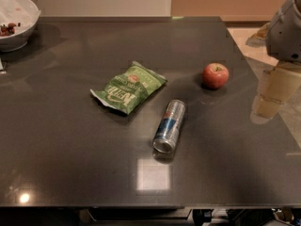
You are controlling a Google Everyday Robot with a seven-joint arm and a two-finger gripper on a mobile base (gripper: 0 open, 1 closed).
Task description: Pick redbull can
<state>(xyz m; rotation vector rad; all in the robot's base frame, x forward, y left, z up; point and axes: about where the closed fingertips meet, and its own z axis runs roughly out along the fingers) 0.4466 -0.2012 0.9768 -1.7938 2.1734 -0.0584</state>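
Note:
The redbull can [169, 125] lies on its side near the middle of the dark table [70, 140]. It is silver and blue, with one shiny end facing the front edge. My gripper [270, 98] hangs pale beige at the right edge of the table, below the grey arm [284, 29]. It is well to the right of the can and holds nothing that I can see.
A green chip bag [128, 87] lies just left of the can. A red apple [216, 75] sits behind and to the right of the can, between it and the gripper. A white bowl [16, 20] stands at the far left corner.

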